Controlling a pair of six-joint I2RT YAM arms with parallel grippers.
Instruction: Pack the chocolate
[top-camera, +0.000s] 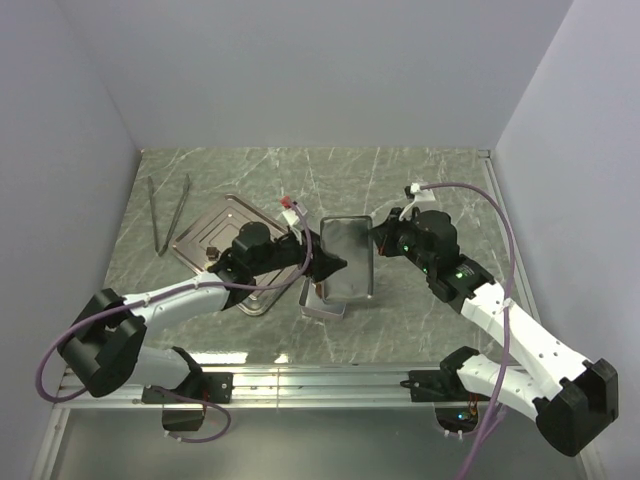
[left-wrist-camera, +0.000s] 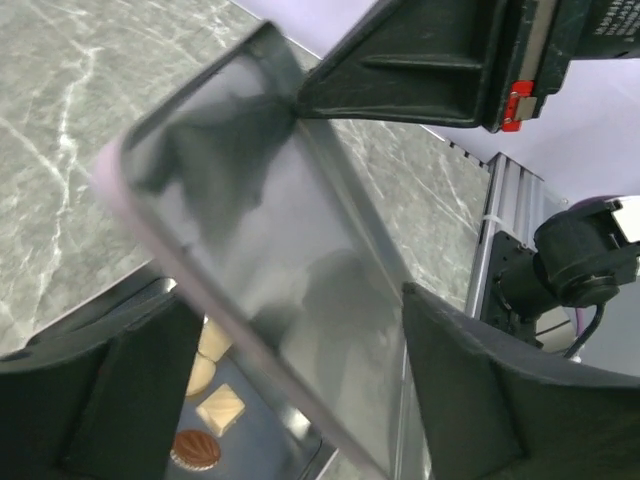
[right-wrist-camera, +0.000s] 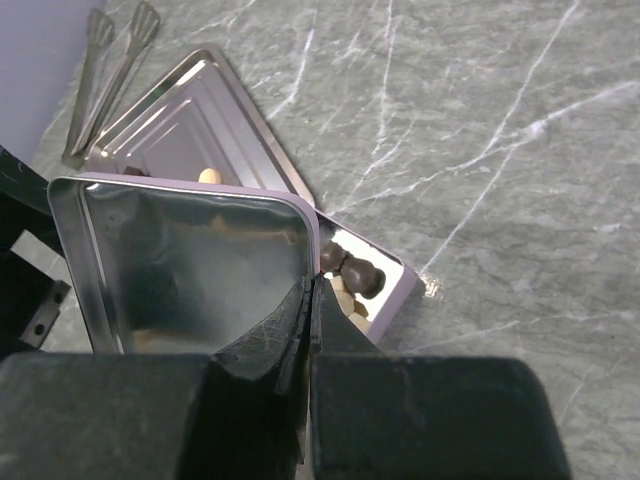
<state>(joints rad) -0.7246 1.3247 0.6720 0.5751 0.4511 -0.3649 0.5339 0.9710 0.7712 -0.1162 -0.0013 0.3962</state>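
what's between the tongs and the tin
The steel tray, with a pale chocolate on it; the top and right wrist views both show it.

Mirror-shiny metal lid (right-wrist-camera: 180, 260), dull ridged steel tray (right-wrist-camera: 200, 120), smooth veined stone-look table (right-wrist-camera: 480, 120), glossy dark chocolate (right-wrist-camera: 358, 273)
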